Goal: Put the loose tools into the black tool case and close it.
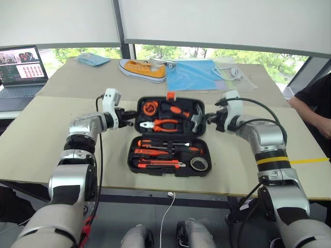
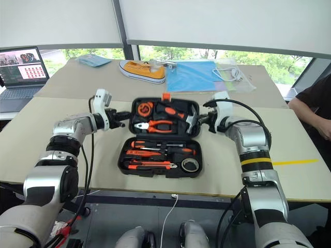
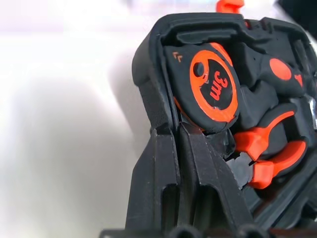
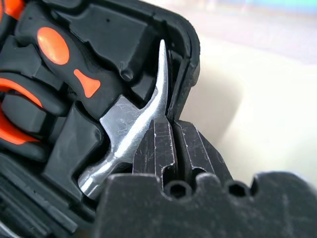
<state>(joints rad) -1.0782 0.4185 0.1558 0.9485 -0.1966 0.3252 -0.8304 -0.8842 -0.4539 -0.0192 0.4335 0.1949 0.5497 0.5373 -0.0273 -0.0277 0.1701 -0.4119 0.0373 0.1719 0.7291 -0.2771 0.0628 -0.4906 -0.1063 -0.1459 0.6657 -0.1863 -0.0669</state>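
The black tool case point(image 1: 207, 155) lies open mid-table, its orange latch point(image 1: 170, 95) on the far edge. In the near half sit two orange-and-black screwdrivers point(image 1: 161, 143), a utility knife point(image 1: 155, 164) and a dark tape roll point(image 1: 199, 164). The far half, the lid point(image 1: 138, 109), holds pliers point(image 1: 163, 124), a hammer point(image 4: 131, 134) and a round tape measure point(image 3: 213, 87). My left gripper point(image 1: 130, 118) is shut on the lid's left rim point(image 3: 148, 84). My right gripper point(image 1: 209, 120) is shut on the lid's right rim point(image 4: 185, 64), beside the hammer head.
An open laptop point(image 1: 20, 70) stands at the far left. A yellow shoe point(image 1: 144, 70), a blue sheet point(image 1: 194, 75) and a white cable point(image 1: 232, 70) lie behind the case. A person's arm point(image 1: 313, 106) reaches in at the right edge.
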